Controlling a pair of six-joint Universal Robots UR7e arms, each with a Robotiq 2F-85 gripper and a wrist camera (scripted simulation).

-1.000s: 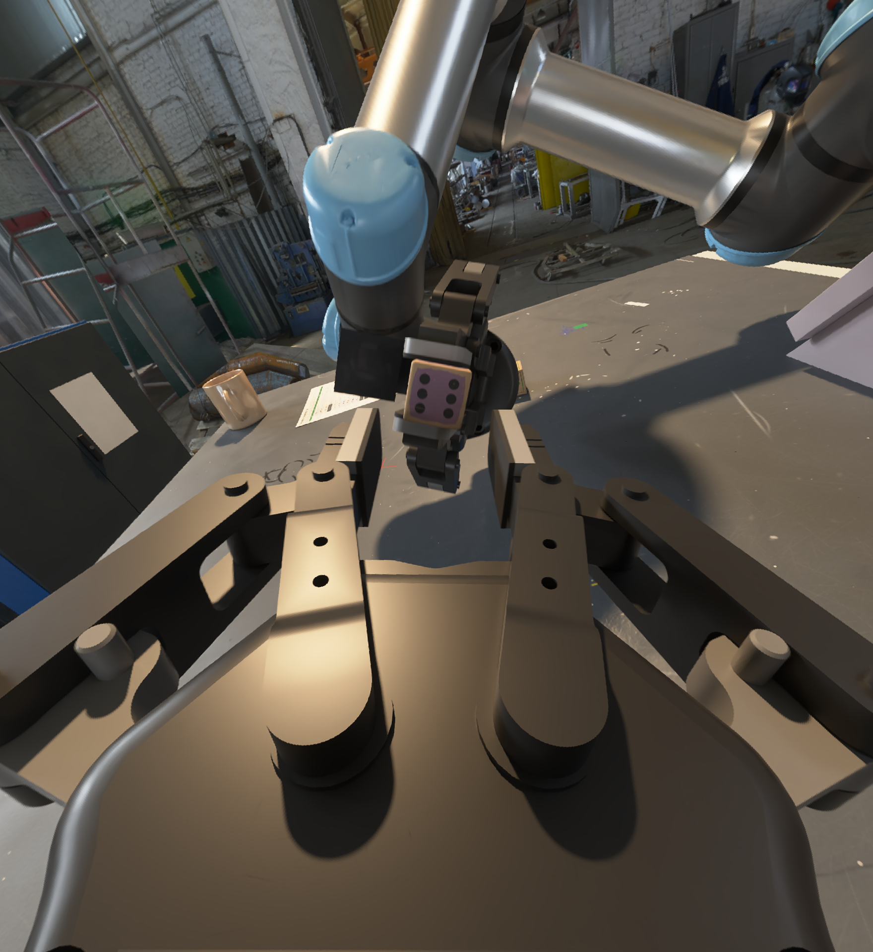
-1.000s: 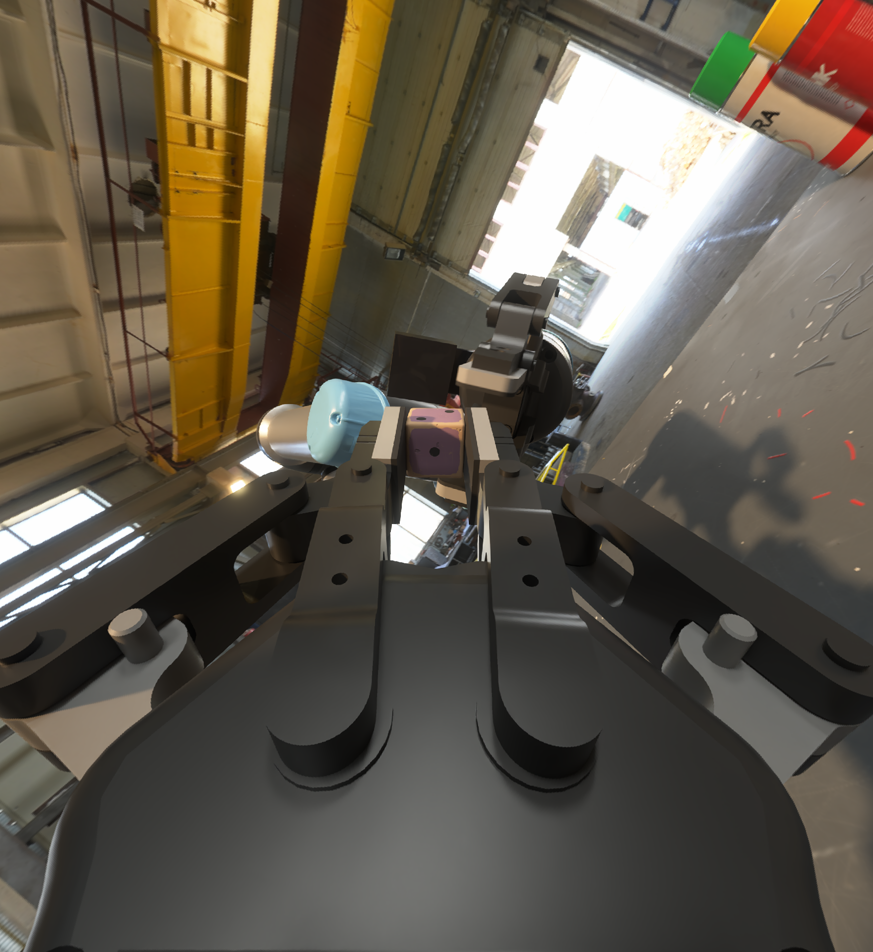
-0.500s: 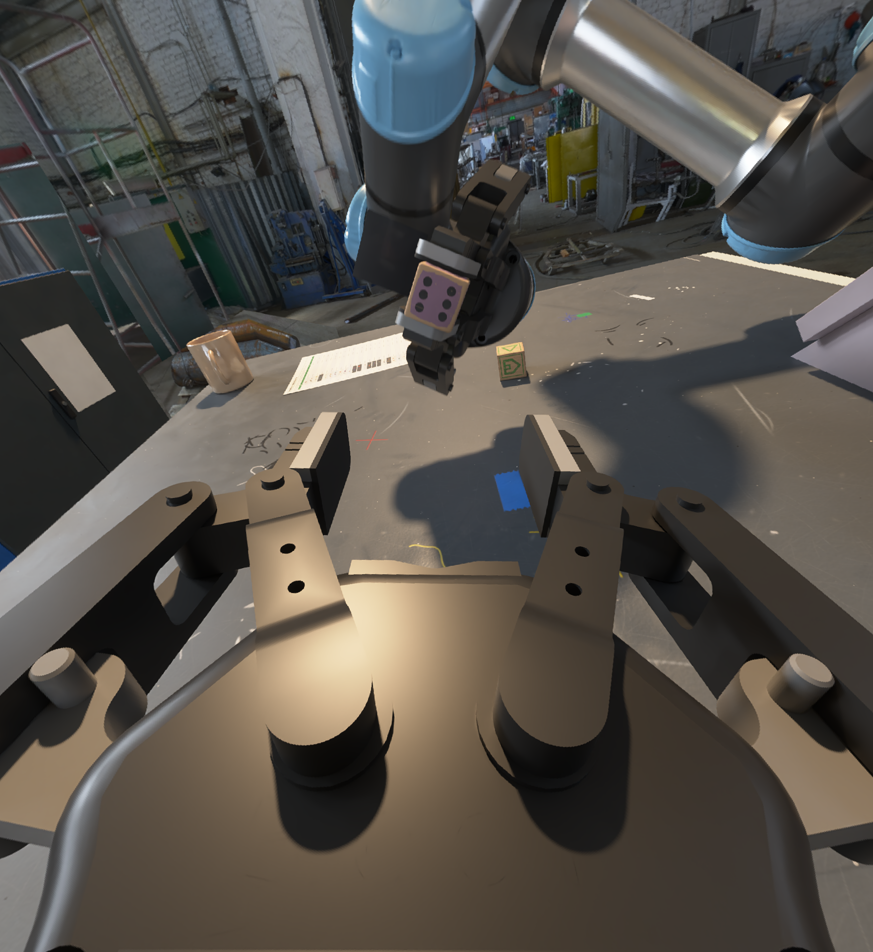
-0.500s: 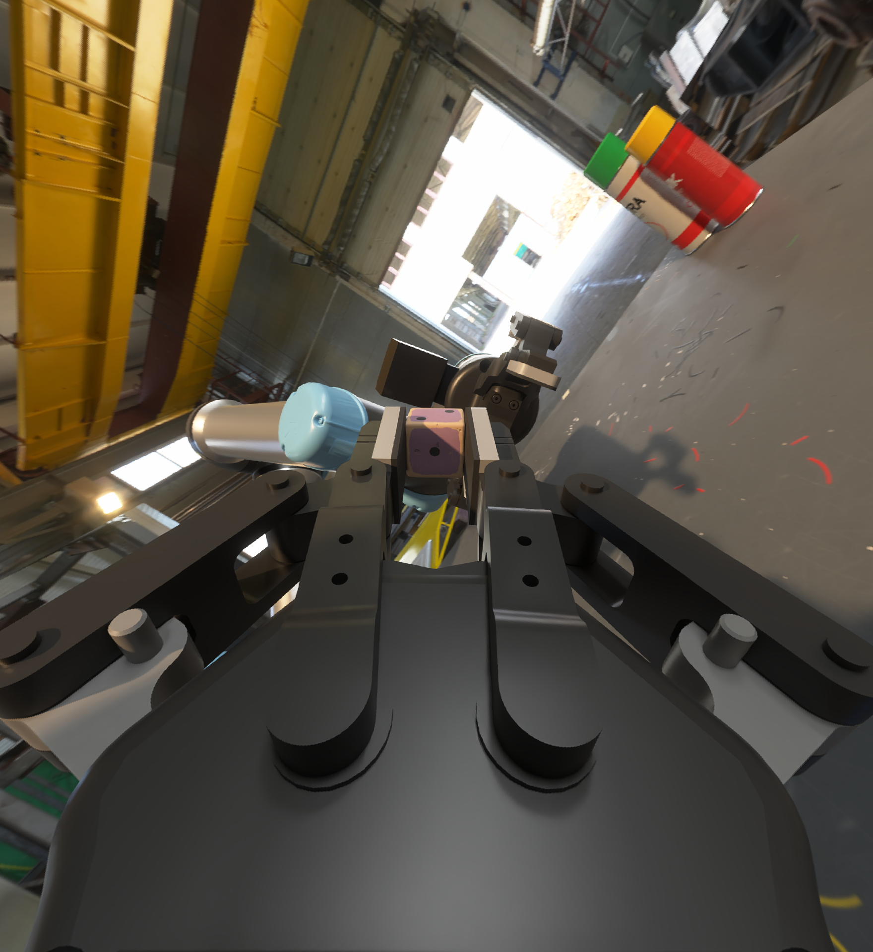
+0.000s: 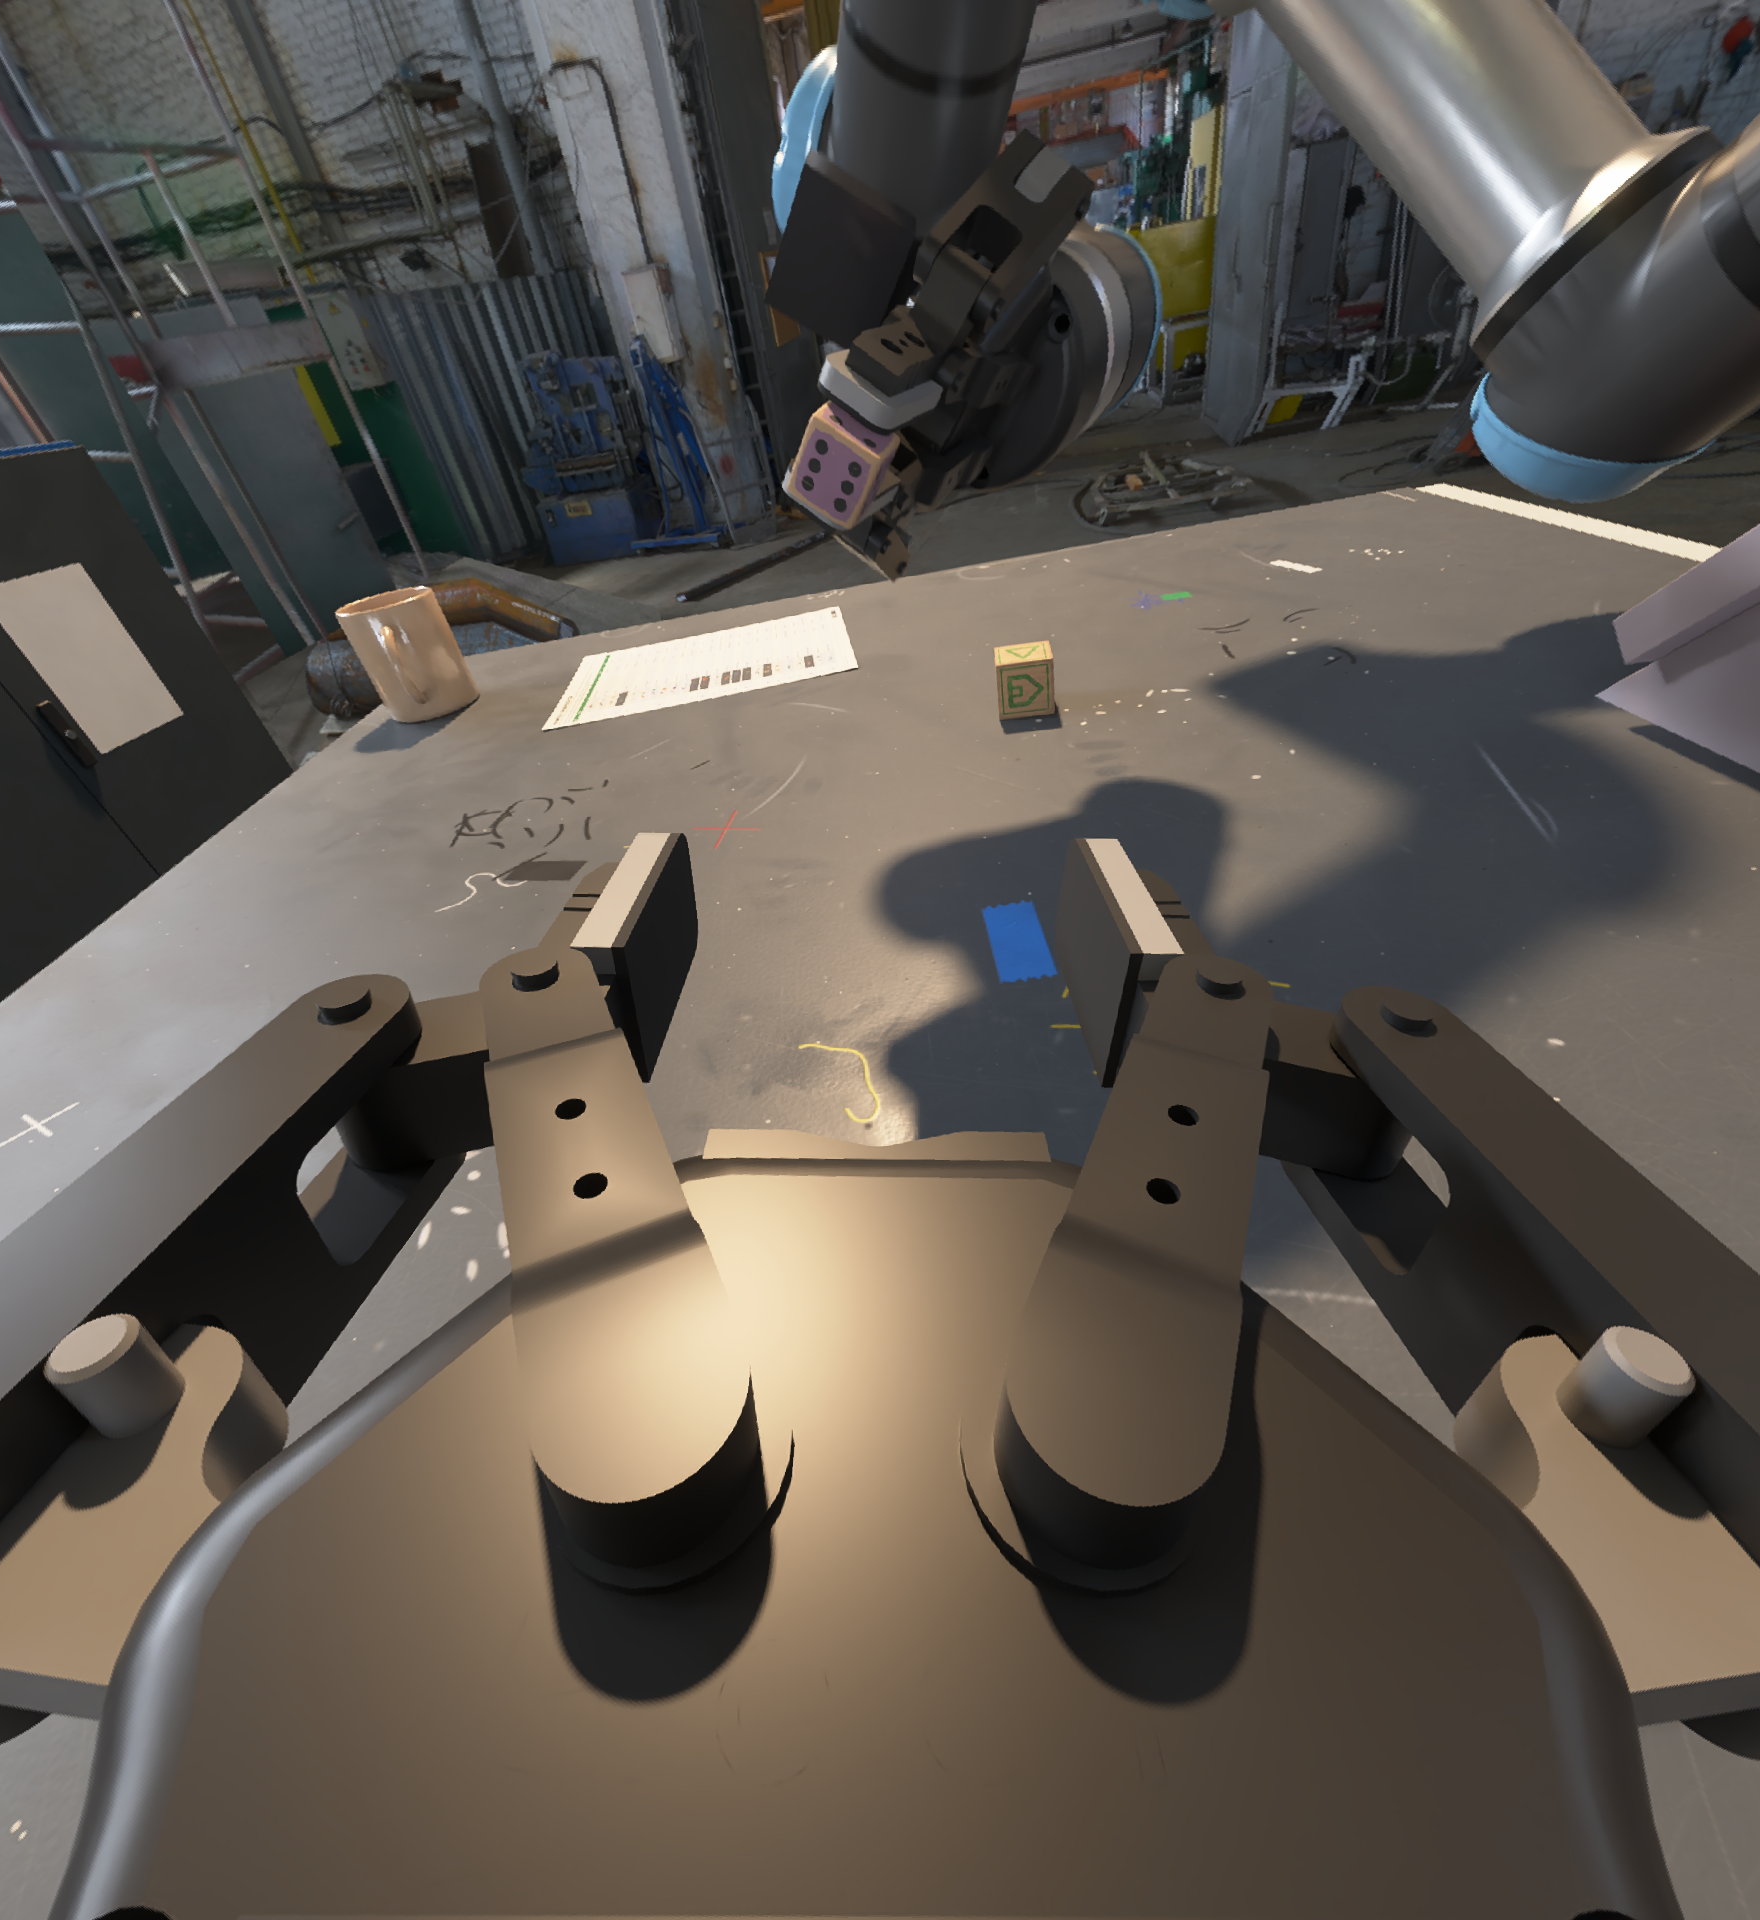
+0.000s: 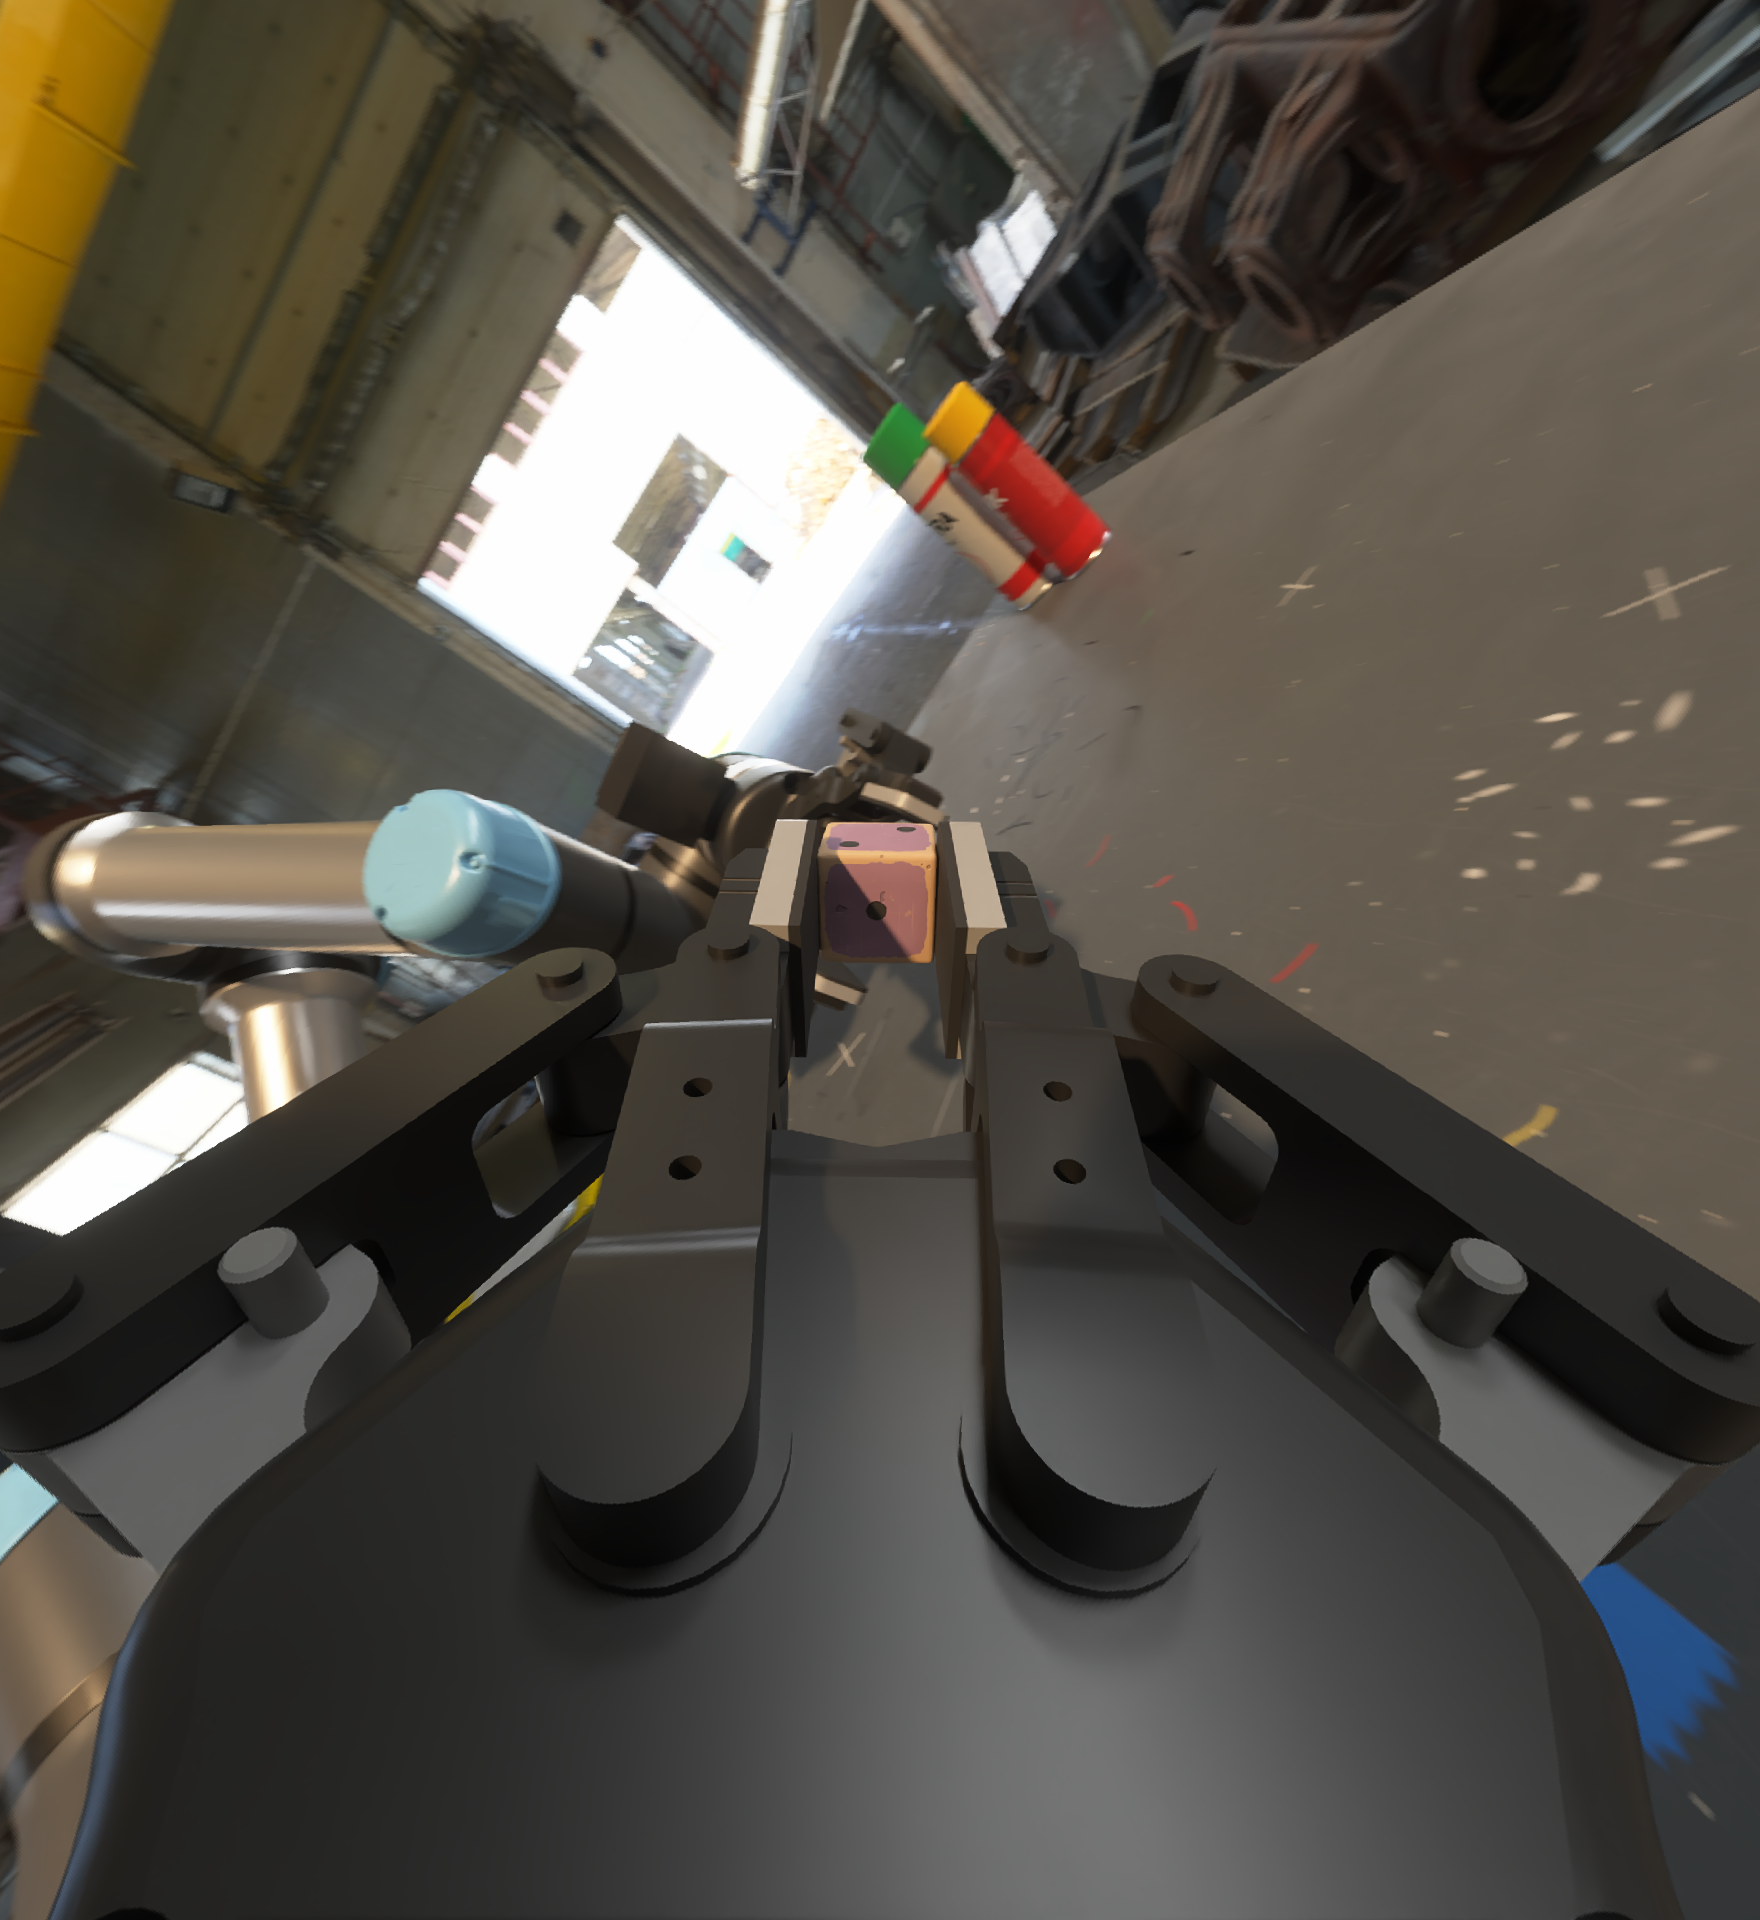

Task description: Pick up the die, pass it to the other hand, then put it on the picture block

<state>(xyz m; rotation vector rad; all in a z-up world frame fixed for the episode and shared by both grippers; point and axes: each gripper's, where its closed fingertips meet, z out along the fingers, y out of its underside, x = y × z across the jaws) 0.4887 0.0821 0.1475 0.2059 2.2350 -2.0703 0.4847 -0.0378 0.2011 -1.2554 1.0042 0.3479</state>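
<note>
My right gripper (image 6: 876, 899) is shut on the pink die (image 6: 876, 894) with black pips and tan edges. In the left wrist view the die (image 5: 840, 480) hangs high above the far side of the grey table (image 5: 1375, 935), held by the right gripper (image 5: 860, 488). My left gripper (image 5: 881, 935) is open and empty, low over the near middle of the table, well apart from the die. The wooden picture block (image 5: 1023, 682) with green markings stands on the table, below and to the right of the held die.
A tan mug (image 5: 403, 652) and a printed sheet (image 5: 701, 665) lie at the far left of the table. A blue tape patch (image 5: 1016, 940) is near my left fingers. A pale slanted panel (image 5: 1749, 665) stands at the right. Two cans (image 6: 1001, 499) stand far off in the right wrist view.
My left gripper has opened wider and backed away from the die. The right gripper has carried the die up and away across the table, and the picture block came into sight.
</note>
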